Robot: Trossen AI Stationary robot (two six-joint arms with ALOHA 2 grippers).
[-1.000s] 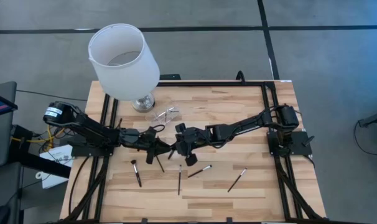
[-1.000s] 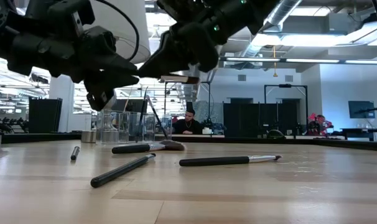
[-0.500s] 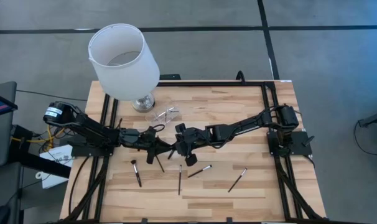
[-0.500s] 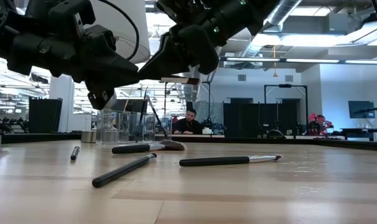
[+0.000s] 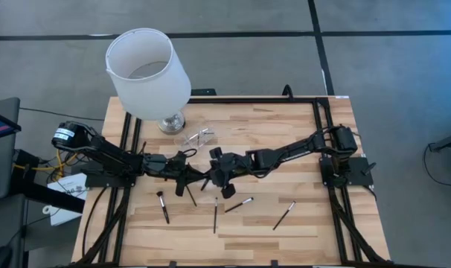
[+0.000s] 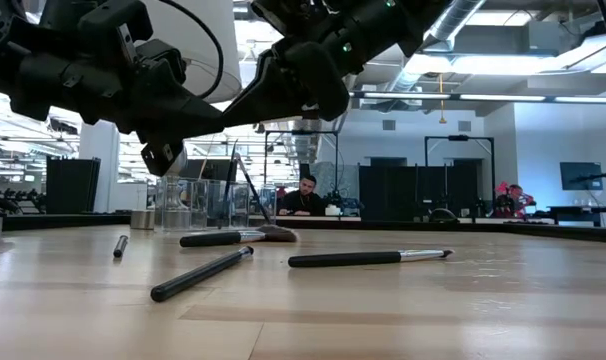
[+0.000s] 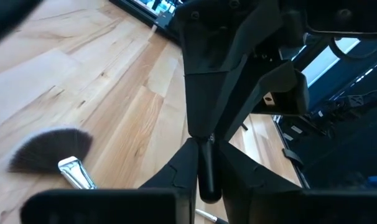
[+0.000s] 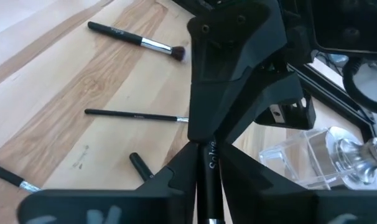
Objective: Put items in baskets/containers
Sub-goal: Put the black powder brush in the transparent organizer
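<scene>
My left gripper (image 5: 193, 179) and my right gripper (image 5: 211, 176) meet tip to tip above the middle of the table, both shut on one thin black makeup brush (image 8: 208, 163). In the low view the two (image 6: 233, 108) hang well above the wood. The clear cup (image 5: 198, 137) stands beyond them near the lamp base, with a brush (image 6: 247, 186) leaning in it. A fan-headed brush (image 7: 51, 149) lies flat below the grippers. Several more brushes lie flat toward the near edge (image 5: 163, 207), (image 5: 215, 214), (image 5: 239, 204), (image 5: 283, 214). My left gripper pinches the black handle (image 7: 207, 173) of the brush between its two fingers, coming level from the table's left, fingers along the brush. The brush is lifted clear of the table. My right gripper pinches the same handle at its lettered part (image 8: 209, 158) between its two fingers, coming slanted down from the table's right, along the brush. The brush runs straight on into the left gripper's fingers (image 8: 204, 134).
A large white lampshade (image 5: 147, 71) on a silver base (image 5: 171, 121) stands at the far left corner, close to the cup. Black frame rails (image 5: 324, 149) run along the table's sides. Bare wood lies on the far right part of the table (image 5: 285, 123).
</scene>
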